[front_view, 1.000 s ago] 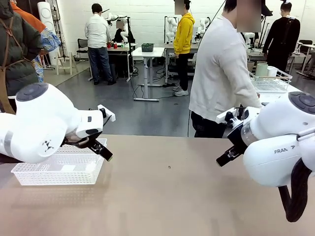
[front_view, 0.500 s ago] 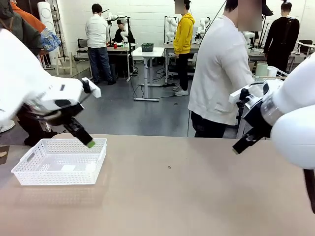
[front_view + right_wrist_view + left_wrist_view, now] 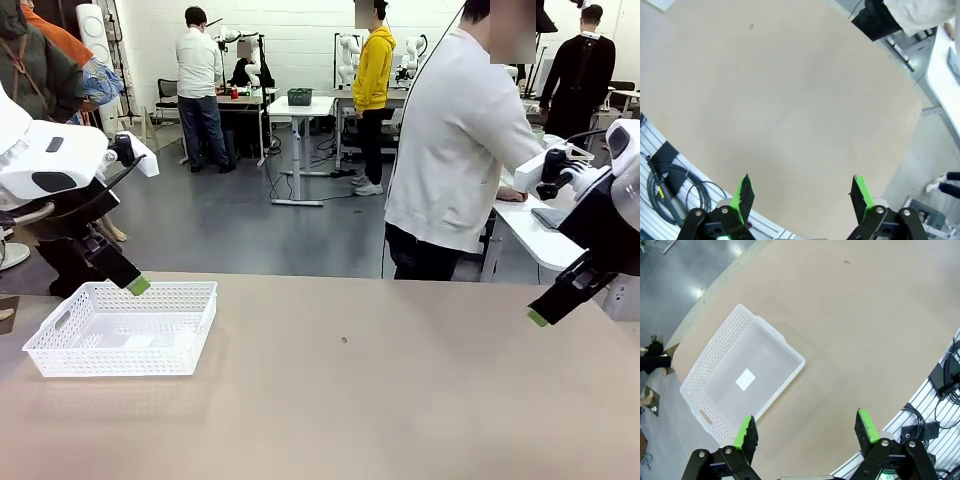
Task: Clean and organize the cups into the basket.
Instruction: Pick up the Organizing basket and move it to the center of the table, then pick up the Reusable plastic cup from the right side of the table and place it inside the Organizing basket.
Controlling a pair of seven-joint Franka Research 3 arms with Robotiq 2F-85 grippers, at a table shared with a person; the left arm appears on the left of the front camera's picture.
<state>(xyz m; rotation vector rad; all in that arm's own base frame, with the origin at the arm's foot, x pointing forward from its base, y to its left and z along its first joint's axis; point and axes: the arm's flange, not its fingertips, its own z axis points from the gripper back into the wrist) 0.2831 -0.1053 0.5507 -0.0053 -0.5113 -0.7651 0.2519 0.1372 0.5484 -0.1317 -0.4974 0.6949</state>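
Task barely begun; basket [image 3: 110, 360] at nine o'clock holds no cups; left gripper [image 3: 807, 427] and right gripper [image 3: 800, 195] hang spread, empty; no cup on the table to fetch.

Left end effector [image 3: 805, 426] was high at the left side, fingers spread wide, angled downward. Right end effector [image 3: 801, 192] was likewise high at the right side, fingers apart, pointing down-left.

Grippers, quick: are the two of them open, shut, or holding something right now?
Left gripper: open, holding nothing.
Right gripper: open, holding nothing.
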